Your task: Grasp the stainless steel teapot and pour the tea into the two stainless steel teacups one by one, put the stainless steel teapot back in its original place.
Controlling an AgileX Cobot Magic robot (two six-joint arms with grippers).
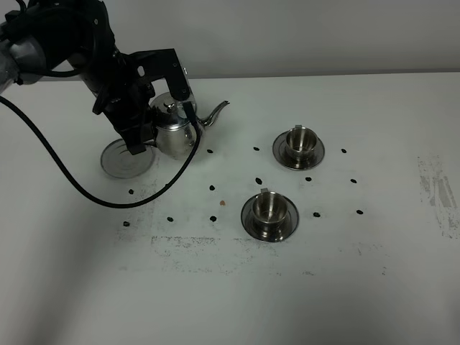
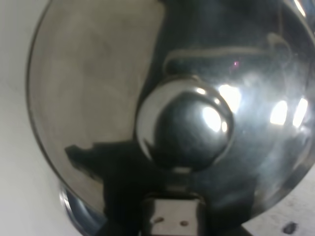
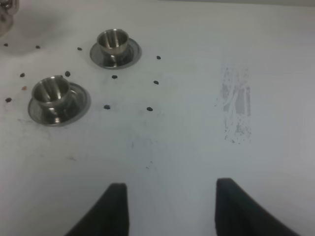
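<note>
The stainless steel teapot (image 1: 175, 128) is held in my left gripper (image 1: 147, 131), which is shut on its loop handle. The pot is upright with its spout toward the cups. It hangs just right of its bare round saucer (image 1: 127, 159). The left wrist view is filled by the pot's domed lid and knob (image 2: 184, 128), and the fingers do not show there. Two steel teacups stand on saucers, one at the far right (image 1: 299, 140) (image 3: 112, 42) and one nearer the front (image 1: 268, 207) (image 3: 50, 93). My right gripper (image 3: 171, 186) is open and empty over bare table, well short of the cups.
Small black marks (image 1: 212, 188) dot the white table around the cups and the saucer. A tiny reddish speck (image 1: 223, 203) lies left of the front cup. A scuffed patch (image 1: 437, 188) (image 3: 236, 105) is at the table's right. My left arm's black cable (image 1: 65, 180) loops over the table's left.
</note>
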